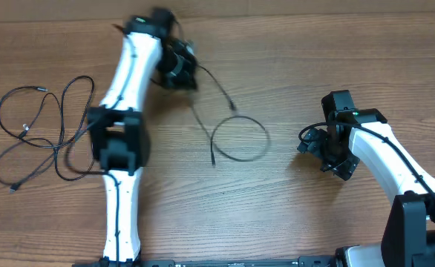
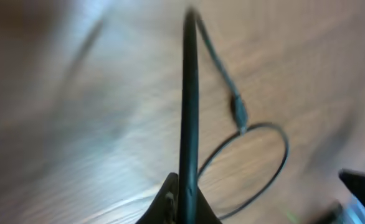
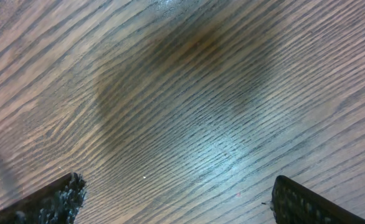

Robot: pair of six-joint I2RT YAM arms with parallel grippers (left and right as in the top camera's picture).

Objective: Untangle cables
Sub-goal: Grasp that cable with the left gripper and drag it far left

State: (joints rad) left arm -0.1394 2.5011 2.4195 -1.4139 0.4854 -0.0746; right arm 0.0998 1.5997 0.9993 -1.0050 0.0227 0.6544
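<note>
Evidently the separating step is in hand. The left fingers (image 2: 184, 200) are clenched on one thin black cable (image 1: 216, 83) at the far side of the counter (image 1: 292, 222), well apart from the tangle of cables (image 1: 36, 137) lying on the robot's left. From the grip the cable runs out to a small plug (image 1: 233, 108), and the cable's own loop (image 1: 240, 139) trails just beyond it. The left wrist view is blurred, but shows that the loop and the held cable are one cord. The right fingers (image 1: 325, 152) are spread wide and empty over bare wood, near the loop but not touching it. As I judge it, the next move calls for laying this cable down, loop and all. After that comes the tangle, where several strands cross one another.
</note>
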